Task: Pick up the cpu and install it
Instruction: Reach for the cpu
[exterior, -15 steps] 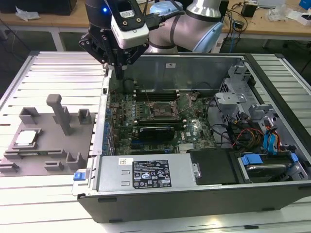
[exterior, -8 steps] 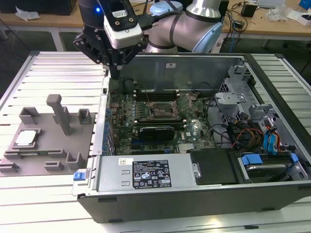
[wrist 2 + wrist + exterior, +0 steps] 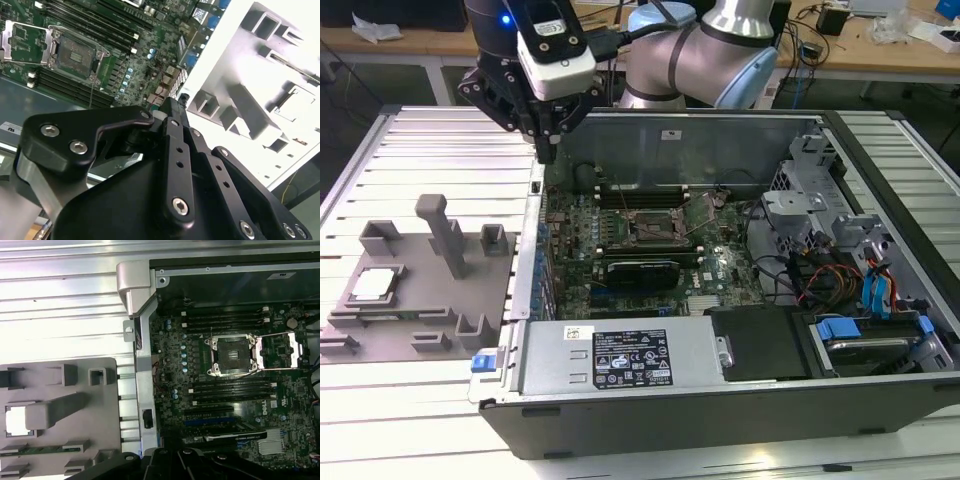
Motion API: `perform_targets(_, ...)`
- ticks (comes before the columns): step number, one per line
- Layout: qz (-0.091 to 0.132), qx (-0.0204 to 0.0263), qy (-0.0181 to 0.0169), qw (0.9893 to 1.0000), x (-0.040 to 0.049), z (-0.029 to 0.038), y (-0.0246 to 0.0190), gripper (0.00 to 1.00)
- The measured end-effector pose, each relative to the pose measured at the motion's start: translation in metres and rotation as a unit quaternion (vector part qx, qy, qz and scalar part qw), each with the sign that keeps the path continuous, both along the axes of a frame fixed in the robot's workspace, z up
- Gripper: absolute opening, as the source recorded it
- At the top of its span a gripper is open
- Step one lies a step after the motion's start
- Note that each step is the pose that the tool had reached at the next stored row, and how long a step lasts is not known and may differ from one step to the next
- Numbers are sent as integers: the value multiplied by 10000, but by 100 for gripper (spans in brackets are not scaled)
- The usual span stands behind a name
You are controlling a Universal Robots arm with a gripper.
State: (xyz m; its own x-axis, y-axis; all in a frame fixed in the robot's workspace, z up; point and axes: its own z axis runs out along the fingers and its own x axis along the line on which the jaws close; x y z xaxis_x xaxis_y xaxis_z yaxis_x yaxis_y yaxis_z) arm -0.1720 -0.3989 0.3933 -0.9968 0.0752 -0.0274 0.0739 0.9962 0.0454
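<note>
Grey plastic on the exterior view's left: is that where the cpu lies? (desk)

Exterior view: yes. The cpu lies flat, silvery top up, in a pocket of the grey fixture on the ribbed aluminium table, well apart from the open computer case. The gripper hangs above the case wall on the exterior view's left, between fixture and motherboard. Its fingertips look drawn together with nothing between them. The cpu socket sits empty, its load plate tipped open. (bench)

And the second wrist view? (desk)

Second wrist view: black gripper links in front, with the empty socket beyond on one side. The fixture on the other side is washed pale by glare, and the chip cannot be picked out there. (bench)

First wrist view? (desk)

First wrist view: the cpu shows as a bright square, partly behind a grey post of the fixture. The socket stands open between the memory slots. (bench)

How will it handle? (desk)

Likely light, stiff and thin, with a smooth lid that may slip. The underside contacts are probably fragile. Best taken by two opposite edges of the rim and kept level. (bench)
</note>
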Motion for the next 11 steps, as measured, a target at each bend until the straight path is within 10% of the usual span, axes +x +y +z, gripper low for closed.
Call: perform_targets(11,-1,0,-2,10000,-222,0,0,11)
